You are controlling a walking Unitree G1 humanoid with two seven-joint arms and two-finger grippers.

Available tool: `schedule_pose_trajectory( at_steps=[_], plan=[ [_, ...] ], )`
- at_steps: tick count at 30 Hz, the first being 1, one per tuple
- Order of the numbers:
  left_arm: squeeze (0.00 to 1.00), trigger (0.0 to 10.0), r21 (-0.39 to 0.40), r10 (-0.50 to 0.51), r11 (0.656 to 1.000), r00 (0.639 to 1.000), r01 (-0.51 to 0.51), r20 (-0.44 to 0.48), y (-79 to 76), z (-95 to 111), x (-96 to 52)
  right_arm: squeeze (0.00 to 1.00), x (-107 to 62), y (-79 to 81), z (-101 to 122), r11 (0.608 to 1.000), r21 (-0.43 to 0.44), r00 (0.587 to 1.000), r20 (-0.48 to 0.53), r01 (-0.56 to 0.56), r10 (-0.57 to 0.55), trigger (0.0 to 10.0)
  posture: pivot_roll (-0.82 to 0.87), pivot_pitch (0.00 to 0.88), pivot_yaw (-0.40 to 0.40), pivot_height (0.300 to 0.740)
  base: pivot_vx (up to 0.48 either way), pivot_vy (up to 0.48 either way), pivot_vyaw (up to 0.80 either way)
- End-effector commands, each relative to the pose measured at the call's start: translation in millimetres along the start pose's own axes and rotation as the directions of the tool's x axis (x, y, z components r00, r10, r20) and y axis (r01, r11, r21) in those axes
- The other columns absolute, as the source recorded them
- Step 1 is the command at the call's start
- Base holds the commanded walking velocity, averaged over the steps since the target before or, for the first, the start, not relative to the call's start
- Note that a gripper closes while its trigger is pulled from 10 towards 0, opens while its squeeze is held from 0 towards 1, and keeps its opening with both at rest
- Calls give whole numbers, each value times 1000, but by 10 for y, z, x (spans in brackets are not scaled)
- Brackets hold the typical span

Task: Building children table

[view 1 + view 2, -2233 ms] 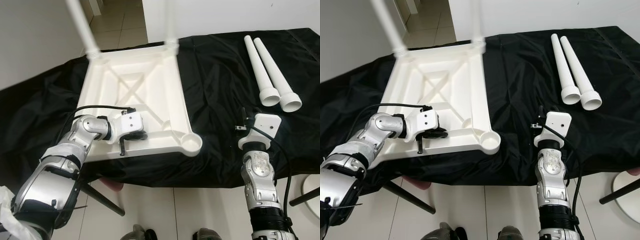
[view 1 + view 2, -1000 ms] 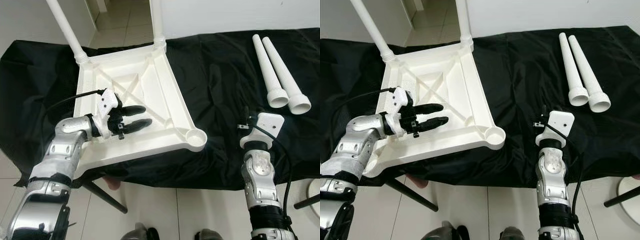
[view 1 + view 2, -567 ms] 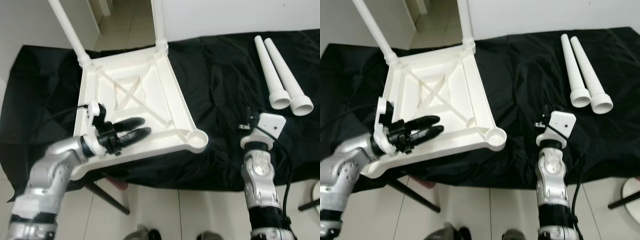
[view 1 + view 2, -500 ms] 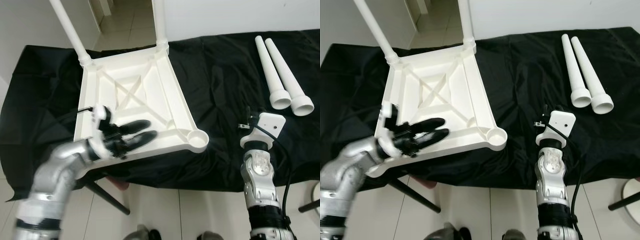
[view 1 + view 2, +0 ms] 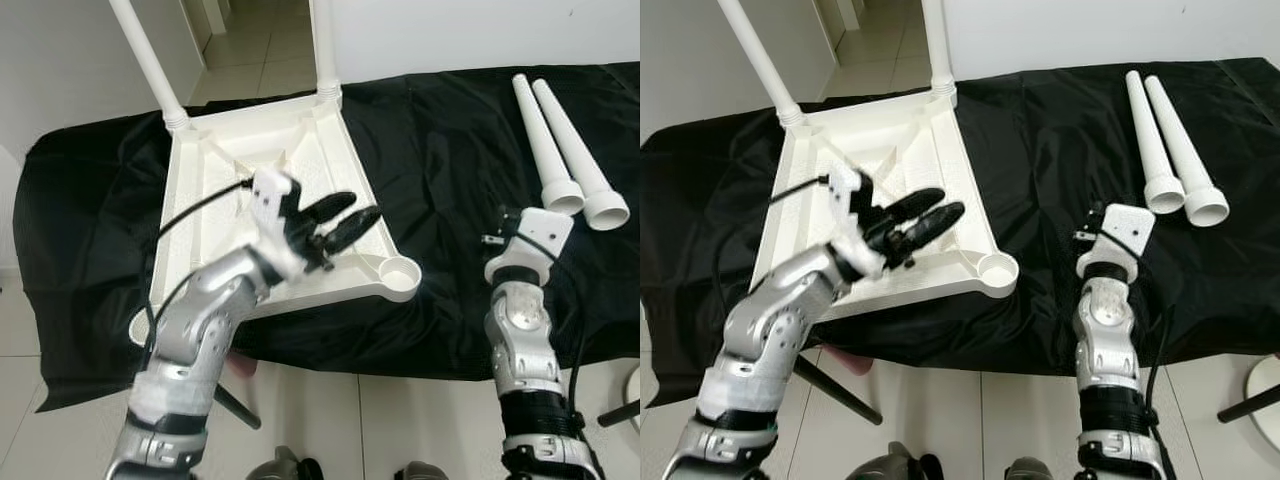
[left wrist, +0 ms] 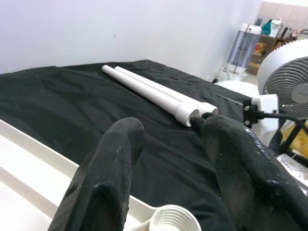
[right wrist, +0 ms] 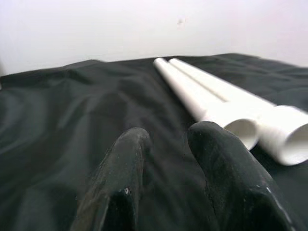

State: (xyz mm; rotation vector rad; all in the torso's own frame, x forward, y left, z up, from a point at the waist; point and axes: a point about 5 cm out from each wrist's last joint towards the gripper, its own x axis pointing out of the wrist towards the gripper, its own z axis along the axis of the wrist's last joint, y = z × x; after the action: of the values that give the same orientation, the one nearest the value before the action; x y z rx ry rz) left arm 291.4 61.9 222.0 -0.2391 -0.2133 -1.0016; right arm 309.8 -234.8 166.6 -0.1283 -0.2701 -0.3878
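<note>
The white children's table (image 5: 205, 185) lies upside down on a black cloth. Two legs (image 5: 145, 55) (image 5: 322, 45) stand upright in its far corners. At its near right corner an empty round socket (image 5: 400, 272) shows, also visible as socket (image 6: 173, 220) just beyond my left fingers. My left gripper (image 5: 352, 212) hovers open above the underside, pointing right, holding nothing. Two loose white legs (image 5: 562, 150) lie side by side at the far right. My right gripper (image 7: 168, 134) hovers over the cloth, open and empty, facing the loose legs (image 7: 216, 98).
The black cloth (image 5: 450, 150) covers the whole work table, whose front edge runs just before my arms. Tiled floor lies below. A fan (image 6: 284, 67) and a white object stand beyond the table's right end. White walls stand behind.
My left gripper has risen from the table's near left part and swung right, now over its middle toward the socket corner. The right arm has barely moved.
</note>
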Motion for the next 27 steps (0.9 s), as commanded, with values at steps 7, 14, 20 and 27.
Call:
schedule_pose_trajectory(
  at_steps=[7, 14, 20, 27],
  plan=[
    [0, 10000, 150, 249, 960, 966, -237, -67, 280, 1, 96, 0, 139, -64, 63, 999, -8, 999, -5, 43, -43, 10000, -83, 29, 143, 740, 0, 0, 0],
    [0, 10000, 167, 291, 947, 954, -276, -72, 326, 22, 152, 0, 281, -134, 163, 997, -13, 997, 9, 82, -82, 10000, -99, 35, 143, 740, 0, 0, 0],
    [0, 10000, 190, 303, 939, 951, -286, -66, 290, 38, 180, 0, 318, -208, 203, 994, -28, 994, 13, 105, -105, 10000, -112, 44, 144, 740, 0, 0, 0],
    [0, 10000, 206, 310, 935, 948, -289, -75, 277, 13, 203, 0, 342, -310, 199, 990, -60, 992, 5, 128, -128, 10000, -144, 66, 161, 740, 0, 0, 0]
  ],
)
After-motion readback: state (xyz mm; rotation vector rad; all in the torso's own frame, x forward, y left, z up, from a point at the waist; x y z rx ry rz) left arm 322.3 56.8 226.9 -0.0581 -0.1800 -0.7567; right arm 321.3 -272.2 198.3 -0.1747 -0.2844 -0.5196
